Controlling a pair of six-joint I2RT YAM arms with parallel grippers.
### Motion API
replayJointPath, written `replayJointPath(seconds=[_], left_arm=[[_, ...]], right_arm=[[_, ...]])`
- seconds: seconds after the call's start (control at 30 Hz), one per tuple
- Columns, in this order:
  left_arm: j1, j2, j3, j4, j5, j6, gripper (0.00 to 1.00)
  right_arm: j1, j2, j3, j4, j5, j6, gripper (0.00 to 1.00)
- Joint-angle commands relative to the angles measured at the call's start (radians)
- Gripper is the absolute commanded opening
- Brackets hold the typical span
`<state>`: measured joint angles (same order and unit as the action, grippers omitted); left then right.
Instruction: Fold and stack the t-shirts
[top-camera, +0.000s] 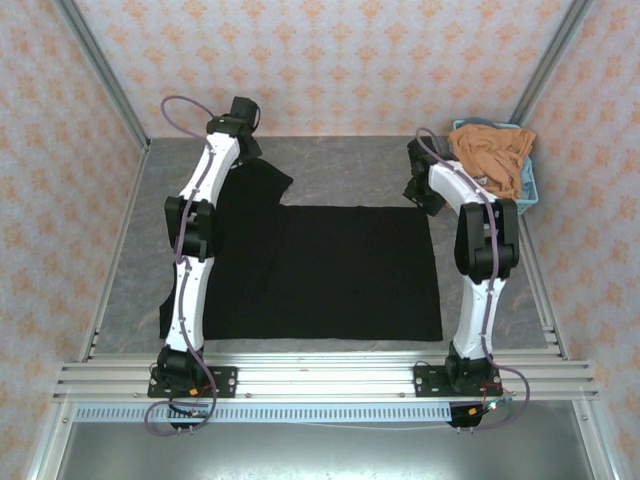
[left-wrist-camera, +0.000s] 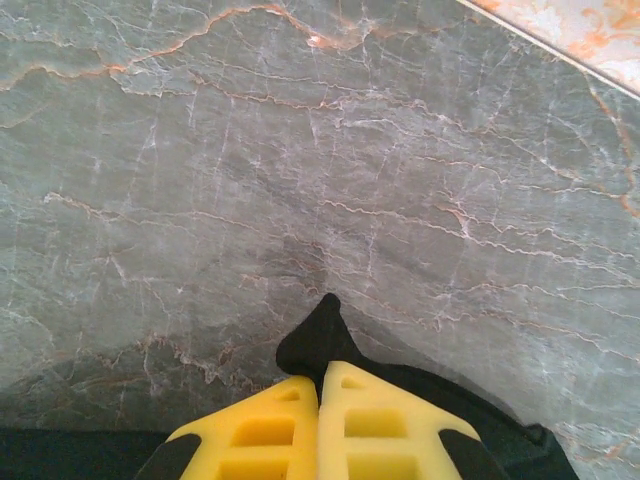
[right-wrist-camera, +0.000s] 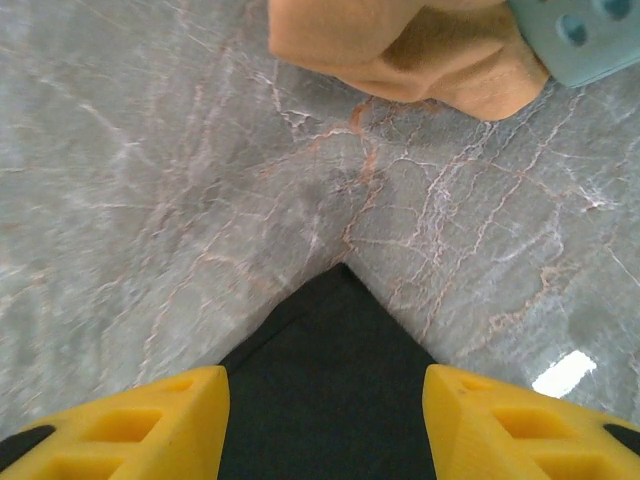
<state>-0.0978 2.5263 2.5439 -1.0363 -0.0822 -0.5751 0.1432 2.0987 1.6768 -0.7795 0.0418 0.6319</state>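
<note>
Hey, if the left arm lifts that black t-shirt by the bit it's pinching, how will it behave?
Probably floppy: the black t-shirt lies flat on the table, so it would likely hang limp from the left gripper. It looks thin, so probably light. Dragged, it may wrinkle rather than slide whole.

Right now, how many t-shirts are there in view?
2. The black t-shirt lies spread on the table; the orange-tan t-shirt is heaped in the blue basket, far right. Others may hide beneath.

light: bright, even | glare: table (right-wrist-camera: 565, 372) | right wrist: slightly blurred
</note>
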Motion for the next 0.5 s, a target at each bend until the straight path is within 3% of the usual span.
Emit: replayJointPath(seconds=[0.0,0.47], left_arm=[[0.01,-0.049,-0.042,0.002,0.027,0.004,0.0],[0.012,-0.067,-0.053,-0.019,0.064,-0.011,0.0]], right_arm=[[-0.007,0.052,0.062,-0.063,0.067,0.017,0.54],[-0.03,0.16,0.074,-0.031,0.018,0.014,0.43]])
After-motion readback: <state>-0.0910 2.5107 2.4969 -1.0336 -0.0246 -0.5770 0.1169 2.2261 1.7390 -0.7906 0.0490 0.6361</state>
